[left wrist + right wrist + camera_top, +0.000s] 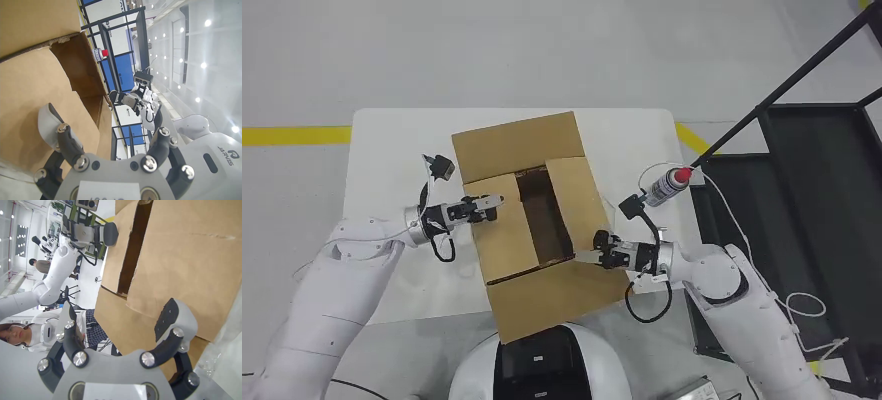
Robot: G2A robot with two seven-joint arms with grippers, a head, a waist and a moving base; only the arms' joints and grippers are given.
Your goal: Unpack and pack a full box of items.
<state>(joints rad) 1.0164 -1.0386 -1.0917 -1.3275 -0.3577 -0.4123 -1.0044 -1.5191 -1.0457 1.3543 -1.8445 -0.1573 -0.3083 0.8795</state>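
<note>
A brown cardboard box (527, 150) stands mid-table with its far and near flaps spread and its side flaps folded in; its dark inside (542, 215) hides any contents. My left gripper (488, 207) hovers at the left flap (34, 91), open, with nothing between its fingers (50, 121). At the right flap's near corner my right gripper (598, 246) is open too, one pad (168, 317) close against the cardboard (179, 256). The left wrist view shows the open left gripper (104, 121). In the right wrist view the right gripper (119, 315) stands open.
A spray can with a red cap (667, 185) lies on the white table (642, 130) right of the box. A dark rack (802, 200) stands at the right.
</note>
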